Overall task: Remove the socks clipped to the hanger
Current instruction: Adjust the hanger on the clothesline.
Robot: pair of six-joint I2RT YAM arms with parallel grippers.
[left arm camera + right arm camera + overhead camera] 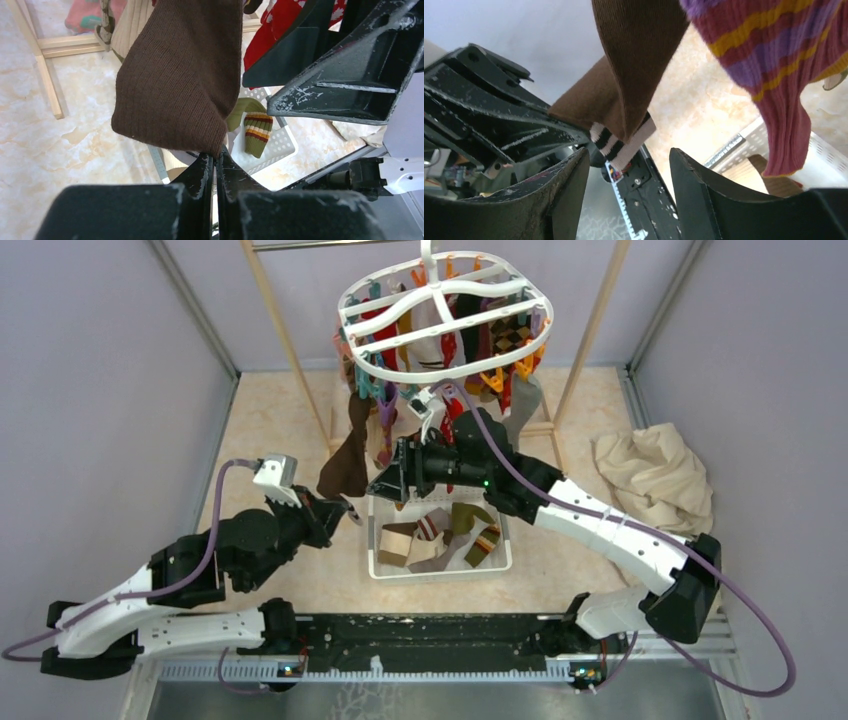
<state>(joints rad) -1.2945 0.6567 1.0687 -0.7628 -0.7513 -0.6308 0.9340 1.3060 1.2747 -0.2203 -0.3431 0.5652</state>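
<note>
From above, the hanger [445, 325] is seen hung over the far middle of the tabletop [270, 430], with socks [510, 335] clipped around its rim. A brown sock [345, 465] is hung from its left side, down to the left hand [342, 511]. The right hand [387, 483] is held just beside that sock, above a white basket [440, 574] set near the front edge.

In the left wrist view, the left hand [216, 161] is shown closed on the brown sock's [175, 80] lower corner.

In the right wrist view, the right hand [629, 175] is shown open, with nothing gripped. The brown sock's [634, 60] striped cuff is hung just above the gap, and a purple striped sock [774, 65] is seen beside it.
</note>
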